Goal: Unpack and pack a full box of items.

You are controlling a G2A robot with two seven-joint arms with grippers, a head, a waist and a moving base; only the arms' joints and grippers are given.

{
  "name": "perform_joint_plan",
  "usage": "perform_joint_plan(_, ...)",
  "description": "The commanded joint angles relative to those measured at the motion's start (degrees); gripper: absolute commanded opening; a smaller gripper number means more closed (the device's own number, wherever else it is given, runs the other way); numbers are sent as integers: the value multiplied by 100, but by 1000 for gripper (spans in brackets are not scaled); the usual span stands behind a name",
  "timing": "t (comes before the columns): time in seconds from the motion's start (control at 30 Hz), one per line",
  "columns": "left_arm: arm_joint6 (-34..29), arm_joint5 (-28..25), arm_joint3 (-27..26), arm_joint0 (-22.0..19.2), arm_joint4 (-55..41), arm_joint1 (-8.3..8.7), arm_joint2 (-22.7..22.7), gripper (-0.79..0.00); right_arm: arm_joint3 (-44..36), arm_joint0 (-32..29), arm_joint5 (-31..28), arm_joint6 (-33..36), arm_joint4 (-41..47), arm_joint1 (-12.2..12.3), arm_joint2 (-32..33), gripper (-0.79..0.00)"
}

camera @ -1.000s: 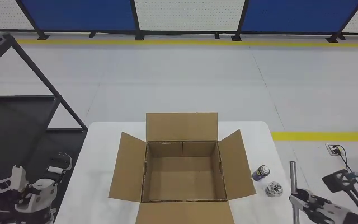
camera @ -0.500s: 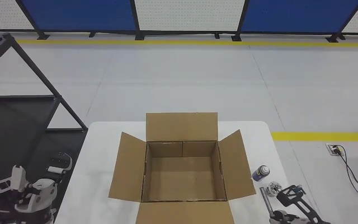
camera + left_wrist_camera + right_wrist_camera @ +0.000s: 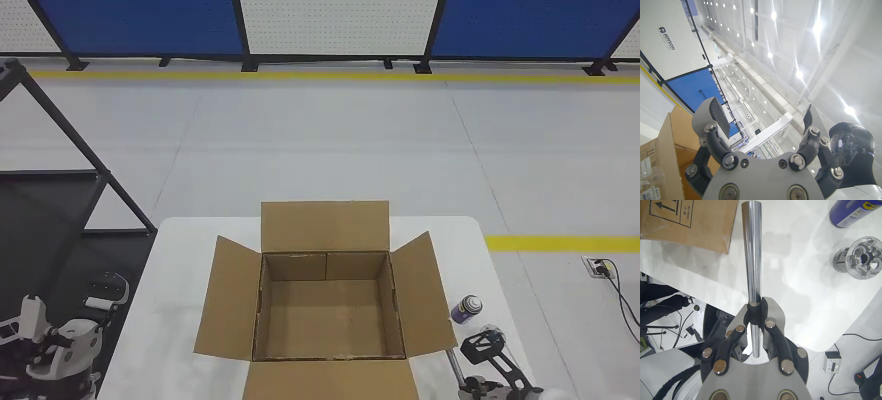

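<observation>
An open, empty cardboard box stands in the middle of the white table, all flaps folded out. My right gripper is shut on a polished steel rod, which sticks out over the table beside the box corner. From above, this gripper hovers at the table's front right. A blue spray can and a grey metal spool stand just right of the box. My left gripper points up at the ceiling, open with nothing in it, beside a box flap.
The left arm rests off the table's left edge, beside a black metal frame. Cables and a small power box lie on the floor past the table's right front corner. Bare tabletop lies left of the box.
My right gripper has carried the rod leftward, from beyond the table's right edge to over its front right part, and it now covers the spool in the top view. The left arm stays put.
</observation>
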Motion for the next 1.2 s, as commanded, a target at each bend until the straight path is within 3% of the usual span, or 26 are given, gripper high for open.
perform_joint_plan(0.0, 0, 0, 0, 0, 0, 0, 0, 0, 0, 0, 0, 0, 0, 0, 0, -785)
perform_joint_plan(0.37, 0, 0, 0, 0, 0, 0, 0, 0, 507, 293, 1277, -299, -202, -25, -370, -785)
perform_joint_plan(0.7, 0, 0, 0, 0, 0, 0, 0, 0, 951, 704, 1948, -172, -522, -17, -777, -785)
perform_joint_plan(1.17, 0, 0, 0, 0, 0, 0, 0, 0, 1408, 1069, 2199, -218, -684, -20, -1161, -785)
